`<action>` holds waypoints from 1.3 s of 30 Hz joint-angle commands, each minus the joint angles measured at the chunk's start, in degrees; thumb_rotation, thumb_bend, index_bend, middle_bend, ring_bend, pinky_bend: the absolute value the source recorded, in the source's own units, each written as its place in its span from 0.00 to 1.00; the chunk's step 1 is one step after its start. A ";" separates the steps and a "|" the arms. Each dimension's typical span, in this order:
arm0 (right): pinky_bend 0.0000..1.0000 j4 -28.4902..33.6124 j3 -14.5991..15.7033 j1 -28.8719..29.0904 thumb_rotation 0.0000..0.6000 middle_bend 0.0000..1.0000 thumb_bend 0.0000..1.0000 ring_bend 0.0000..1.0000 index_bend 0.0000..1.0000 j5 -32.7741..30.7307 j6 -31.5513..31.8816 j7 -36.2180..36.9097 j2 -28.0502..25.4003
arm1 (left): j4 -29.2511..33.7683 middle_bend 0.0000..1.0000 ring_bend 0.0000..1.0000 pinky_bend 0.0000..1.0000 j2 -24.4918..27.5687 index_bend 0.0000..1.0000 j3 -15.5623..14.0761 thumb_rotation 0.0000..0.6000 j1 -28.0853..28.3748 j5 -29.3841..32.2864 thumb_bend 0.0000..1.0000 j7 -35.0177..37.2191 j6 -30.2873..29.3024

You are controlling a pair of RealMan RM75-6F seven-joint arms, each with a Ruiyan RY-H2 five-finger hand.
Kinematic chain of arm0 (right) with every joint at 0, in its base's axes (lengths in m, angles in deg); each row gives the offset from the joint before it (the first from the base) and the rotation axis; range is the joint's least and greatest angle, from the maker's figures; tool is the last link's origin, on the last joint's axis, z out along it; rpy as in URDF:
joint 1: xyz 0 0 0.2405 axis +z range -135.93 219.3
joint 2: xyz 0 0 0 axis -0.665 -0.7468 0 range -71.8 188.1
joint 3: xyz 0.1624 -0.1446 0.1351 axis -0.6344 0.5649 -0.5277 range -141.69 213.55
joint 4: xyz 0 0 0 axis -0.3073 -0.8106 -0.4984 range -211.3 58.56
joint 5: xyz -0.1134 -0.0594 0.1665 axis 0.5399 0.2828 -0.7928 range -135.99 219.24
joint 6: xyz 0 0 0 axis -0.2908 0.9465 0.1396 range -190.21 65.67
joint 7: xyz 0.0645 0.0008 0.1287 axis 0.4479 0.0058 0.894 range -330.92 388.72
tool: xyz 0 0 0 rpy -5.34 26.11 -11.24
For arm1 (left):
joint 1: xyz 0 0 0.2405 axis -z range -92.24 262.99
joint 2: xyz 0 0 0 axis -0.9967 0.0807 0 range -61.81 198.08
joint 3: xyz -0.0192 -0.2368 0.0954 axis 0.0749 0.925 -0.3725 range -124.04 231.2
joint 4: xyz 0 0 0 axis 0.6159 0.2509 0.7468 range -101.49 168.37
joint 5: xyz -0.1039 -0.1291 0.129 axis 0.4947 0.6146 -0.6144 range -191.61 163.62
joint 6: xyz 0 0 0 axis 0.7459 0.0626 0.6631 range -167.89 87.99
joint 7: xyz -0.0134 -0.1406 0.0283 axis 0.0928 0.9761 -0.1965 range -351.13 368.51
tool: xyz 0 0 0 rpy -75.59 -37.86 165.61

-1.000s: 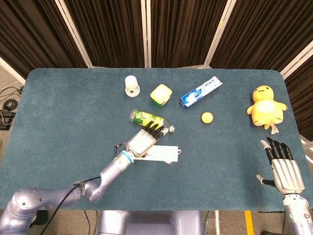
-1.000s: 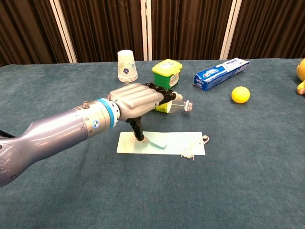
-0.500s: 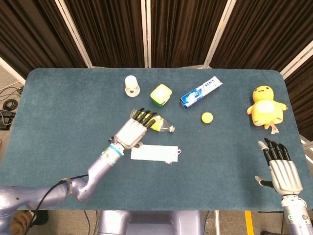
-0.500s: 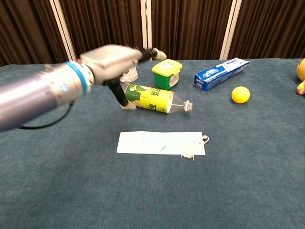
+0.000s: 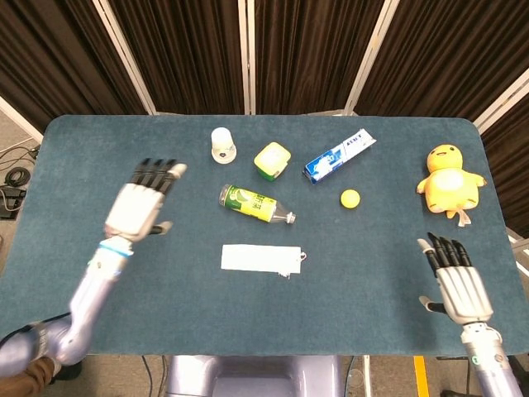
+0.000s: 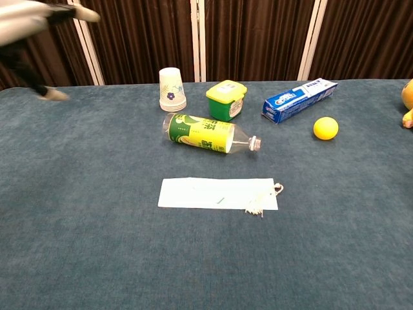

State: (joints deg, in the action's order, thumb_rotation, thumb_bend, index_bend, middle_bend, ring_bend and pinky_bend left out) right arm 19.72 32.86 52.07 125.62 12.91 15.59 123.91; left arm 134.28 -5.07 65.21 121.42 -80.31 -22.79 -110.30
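My left hand (image 5: 140, 205) hangs over the left part of the table with its fingers spread, holding nothing; in the chest view my left hand (image 6: 32, 26) is a blur at the top left corner. My right hand (image 5: 453, 281) is open near the front right edge, fingers apart, empty. A green-labelled plastic bottle (image 5: 254, 204) (image 6: 208, 134) lies on its side mid-table, well right of the left hand. In front of it lies a flat white paper strip (image 5: 260, 259) (image 6: 218, 193) with a small string tag at its right end.
Behind the bottle stand a white paper cup (image 5: 221, 143) (image 6: 171, 89) and a yellow-lidded green tub (image 5: 272, 160) (image 6: 225, 99). A blue toothpaste box (image 5: 339, 155) (image 6: 299, 99), a yellow ball (image 5: 350, 198) (image 6: 325, 128) and a yellow plush chick (image 5: 449, 181) lie to the right.
My left hand has lifted off the paper strip, passed the bottle and swung far to the left and up. The right hand has shifted slightly inward. Bottle and strip stay put.
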 commanded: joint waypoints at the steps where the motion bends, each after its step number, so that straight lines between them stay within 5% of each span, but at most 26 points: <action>1: 0.00 2.23 -0.22 4.02 1.00 0.00 0.17 0.00 0.09 1.11 -5.47 -1.78 -0.52 | 5.72 0.00 0.00 0.00 5.77 0.00 -2.66 1.00 -6.29 1.01 0.00 -1.22 -6.65; 7: 0.00 6.66 -1.07 11.87 1.00 0.00 0.48 0.00 0.10 2.22 -16.60 -2.06 -1.86 | 8.55 0.00 0.00 0.00 9.33 0.00 -5.71 1.00 -12.95 0.06 0.00 1.33 -12.95; 15: 0.00 6.93 -5.50 26.11 1.00 0.00 0.68 0.00 0.14 -1.89 -34.16 -3.48 2.89 | 9.65 0.00 0.00 0.00 11.68 0.00 -8.54 1.00 -18.44 -1.27 0.00 5.92 -15.85; 26: 0.00 -0.45 -6.92 35.79 1.00 0.00 0.77 0.00 0.25 -11.75 -40.18 -10.96 14.21 | 9.20 0.00 0.00 0.00 11.88 0.00 -7.91 1.00 -19.01 -1.37 0.00 6.58 -14.11; 39: 0.00 -5.84 -7.17 43.19 1.00 0.00 0.80 0.00 0.31 -21.72 -37.78 -19.70 22.66 | 8.43 0.00 0.00 0.00 11.48 0.00 -7.02 1.00 -19.29 -1.27 0.00 6.82 -12.63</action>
State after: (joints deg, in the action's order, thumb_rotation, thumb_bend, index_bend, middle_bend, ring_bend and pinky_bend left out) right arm 14.54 25.61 94.65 104.80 -25.33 -3.29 145.80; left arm 142.73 6.41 58.16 102.16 -81.59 -15.98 -122.91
